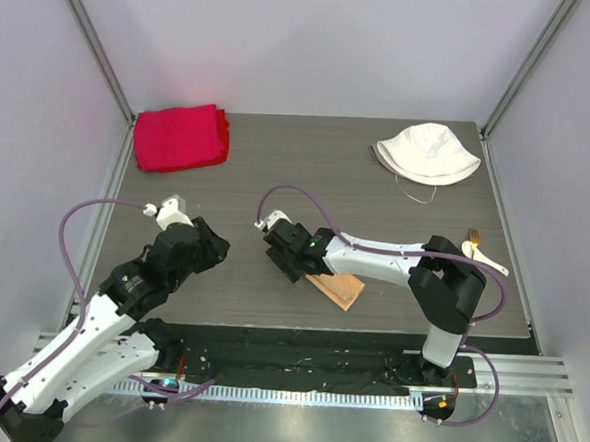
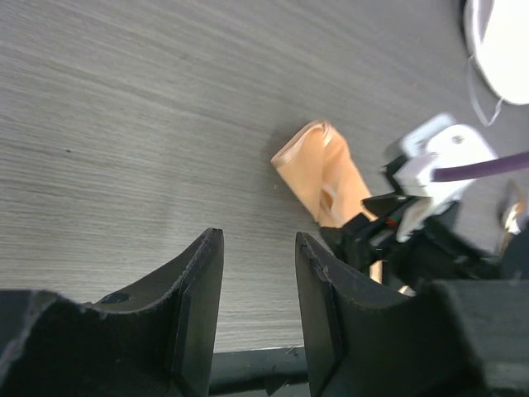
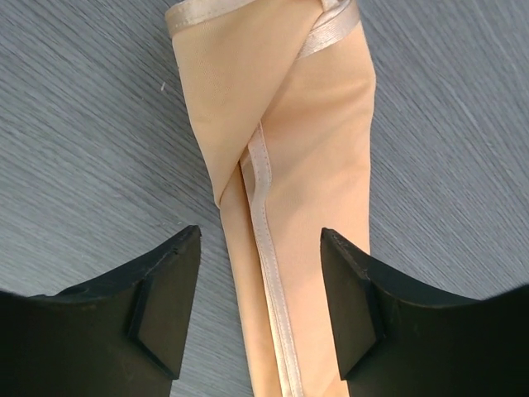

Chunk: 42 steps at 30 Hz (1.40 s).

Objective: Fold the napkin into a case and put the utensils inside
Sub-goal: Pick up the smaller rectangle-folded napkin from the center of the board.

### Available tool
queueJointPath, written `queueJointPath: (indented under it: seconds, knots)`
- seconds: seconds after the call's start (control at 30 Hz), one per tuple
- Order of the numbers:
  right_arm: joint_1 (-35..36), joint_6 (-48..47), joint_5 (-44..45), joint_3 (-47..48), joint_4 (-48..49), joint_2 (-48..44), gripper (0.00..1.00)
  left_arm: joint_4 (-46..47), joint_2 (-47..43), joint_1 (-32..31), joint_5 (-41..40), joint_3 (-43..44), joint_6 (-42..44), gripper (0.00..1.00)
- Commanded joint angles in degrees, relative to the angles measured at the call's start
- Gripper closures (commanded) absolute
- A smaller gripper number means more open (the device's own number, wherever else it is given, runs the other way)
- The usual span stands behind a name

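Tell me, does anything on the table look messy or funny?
Nothing is spilled or broken. The peach case lies slanted on the table, its folds a bit uneven at one end. The utensils are not inside it; they lie apart by the table's right edge.

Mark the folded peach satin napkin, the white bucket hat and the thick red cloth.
Folded peach satin napkin [image 3: 314, 165]: right wrist view, on the flat overlapping flap.
White bucket hat [image 1: 427, 149]: top external view, on the crown.
Thick red cloth [image 1: 178, 136]: top external view, middle of the folded stack.
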Motion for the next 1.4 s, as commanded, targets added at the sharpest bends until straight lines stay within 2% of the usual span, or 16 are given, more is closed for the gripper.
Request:
queueJointPath:
  seconds: [0.0, 0.13, 0.53, 0.77, 0.9, 1.0, 1.13, 1.23, 1.37]
  knots:
    - [0.1, -0.5, 2.5, -0.9, 4.3, 1.2, 0.37, -0.1, -4.0, 0.2, -5.4, 0.8, -2.3, 0.56]
    - [0.1, -0.6, 1.7, -0.9, 5.9, 2.2, 0.42, -0.6, -4.2, 0.2, -5.5, 1.5, -1.6, 0.56]
    - [0.1, 1.2, -1.0, 0.3, 7.7, 6.0, 0.42, -0.1, -2.6, 0.2, -5.2, 1.8, -0.9, 0.56]
    - [0.1, 1.7, -0.8, -0.5, 7.3, 7.4, 0.51, -0.8, -2.7, 0.2, -5.8, 2.3, -0.5, 0.56]
    - [-0.2, 1.4, -0.1, -1.2, 7.4, 8.3, 0.62, -0.9, -3.2, 0.2, -6.1, 2.1, -0.5, 0.56]
    - [-0.4, 1.1, 1.2, -1.1, 7.5, 8.7, 0.66, -1.0, -3.3, 0.2, -6.1, 2.2, -0.6, 0.56]
    - [-0.4, 1.2, 1.6, -0.3, 7.4, 8.7, 0.79, -1.2, -3.4, 0.2, -6.3, 2.1, -0.5, 0.56]
    - [-0.4, 2.3, 0.7, 1.9, 6.6, 8.9, 0.92, -1.2, -3.4, 0.2, -6.4, 1.9, -0.8, 0.56]
    - [-1.7, 5.6, 0.1, 5.3, 6.1, 8.4, 0.99, -0.9, -3.3, 0.2, -6.2, 1.7, -0.8, 0.56]
